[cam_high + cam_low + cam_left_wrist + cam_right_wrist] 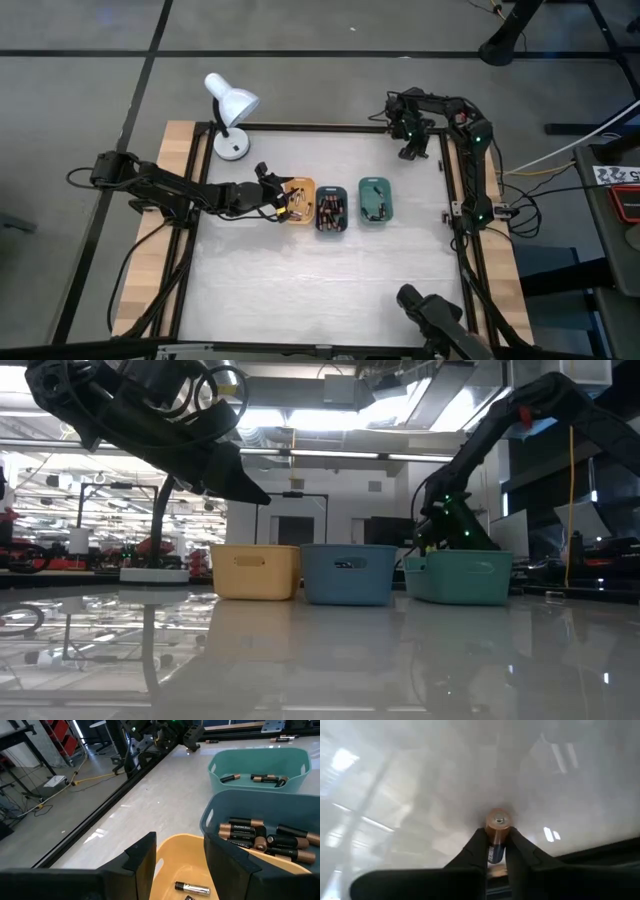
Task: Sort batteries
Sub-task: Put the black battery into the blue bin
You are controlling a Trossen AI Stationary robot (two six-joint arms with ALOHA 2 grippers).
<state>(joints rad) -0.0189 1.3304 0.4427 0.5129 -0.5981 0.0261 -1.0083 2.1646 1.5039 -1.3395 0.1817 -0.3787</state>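
Observation:
Three small trays stand in a row mid-table: orange (300, 188), dark blue (332, 228) and teal (377, 218). The blue tray (212, 815) holds several black-and-copper batteries (260, 836). The teal tray (300, 772) holds a few batteries (265, 779). A silvery battery (192, 889) lies in the orange tray (180, 870). My left gripper (181, 845) hangs open over the orange tray's left end (283, 200). My right gripper (412, 148), at the table's far right, is shut on one battery (496, 827). My right gripper pinches the battery's dark body (495, 851) between its two fingertips (479, 845), coming steeply from above. The battery's copper end (497, 821) sticks out past the fingertips, close over the table. Whether it touches the table, I cannot tell.
A white desk lamp (230, 115) stands at the far left, behind the orange tray. A black frame (455, 190) borders the table. A few loose batteries (282, 738) lie on the table beyond the teal tray. Bare tabletop (320, 290) lies nearer than the trays.

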